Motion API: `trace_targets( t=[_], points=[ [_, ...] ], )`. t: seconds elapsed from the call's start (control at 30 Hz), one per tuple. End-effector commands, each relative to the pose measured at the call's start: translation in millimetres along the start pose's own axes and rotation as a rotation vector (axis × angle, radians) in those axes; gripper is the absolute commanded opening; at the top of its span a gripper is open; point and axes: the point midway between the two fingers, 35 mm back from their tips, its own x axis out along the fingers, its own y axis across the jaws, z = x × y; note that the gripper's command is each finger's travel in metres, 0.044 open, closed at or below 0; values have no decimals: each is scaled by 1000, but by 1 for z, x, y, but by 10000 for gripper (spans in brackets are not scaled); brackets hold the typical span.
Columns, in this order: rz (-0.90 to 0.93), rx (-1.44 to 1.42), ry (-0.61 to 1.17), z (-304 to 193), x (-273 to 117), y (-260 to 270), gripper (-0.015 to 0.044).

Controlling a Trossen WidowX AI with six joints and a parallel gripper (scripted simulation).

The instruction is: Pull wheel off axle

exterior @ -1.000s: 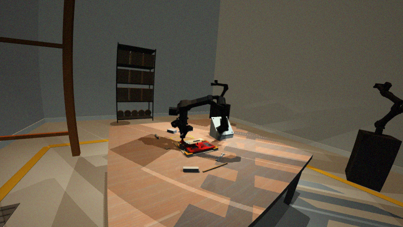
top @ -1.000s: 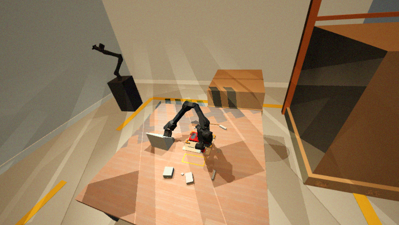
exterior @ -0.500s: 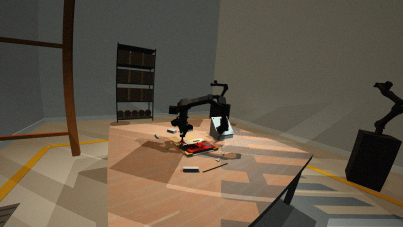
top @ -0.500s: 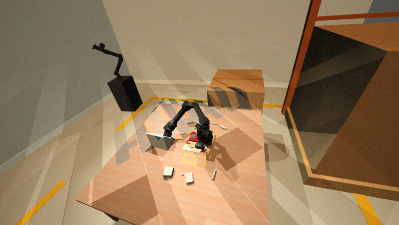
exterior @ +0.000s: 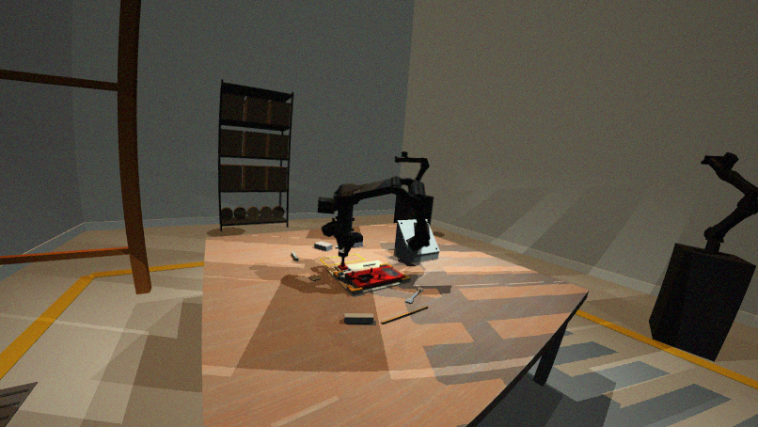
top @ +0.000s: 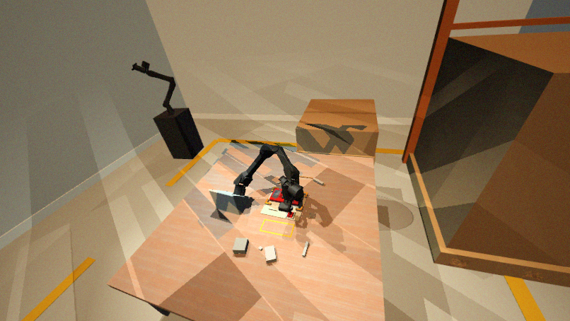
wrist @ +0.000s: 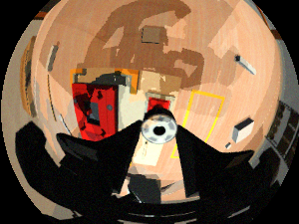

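My gripper (top: 288,210) (exterior: 342,260) (wrist: 158,124) points down and is shut on the wheel (wrist: 167,134), a pale ring with a dark hub between the fingertips in the wrist view. A small red axle base (top: 291,214) (wrist: 158,103) shows just beyond the wheel, at the edge of the pale board. The gripper is above it. The upright axle is not clearly visible, and I cannot tell whether it is still inside the wheel. The marked area, a yellow outline (top: 276,233) (wrist: 208,94), lies beside the board on the table.
A red panel (top: 276,195) (wrist: 108,106) with orange corners adjoins the pale board. A slanted panel (exterior: 408,237) stands near the arm's base. Beyond the outline lie a grey block (top: 240,245), a white block (top: 270,254) and a narrow bar (top: 305,249).
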Motion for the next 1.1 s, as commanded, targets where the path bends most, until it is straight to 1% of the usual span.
trace_targets(
  t=[0.0, 0.2, 0.5, 0.57, 0.6, 1.07],
  points=[
    [-3, -2, -1, 0, -3, -1, 0],
    [-4, -2, -1, 0, -10, -1, 0],
    [-4, -1, -1, 0, -37, 1, 0],
    [-4, -1, -1, 0, -39, 2, 0],
    [0, 2, 1, -1, -31, 1, 0],
    [-12, 2, 0, -27, -38, -59, 0]
  ],
)
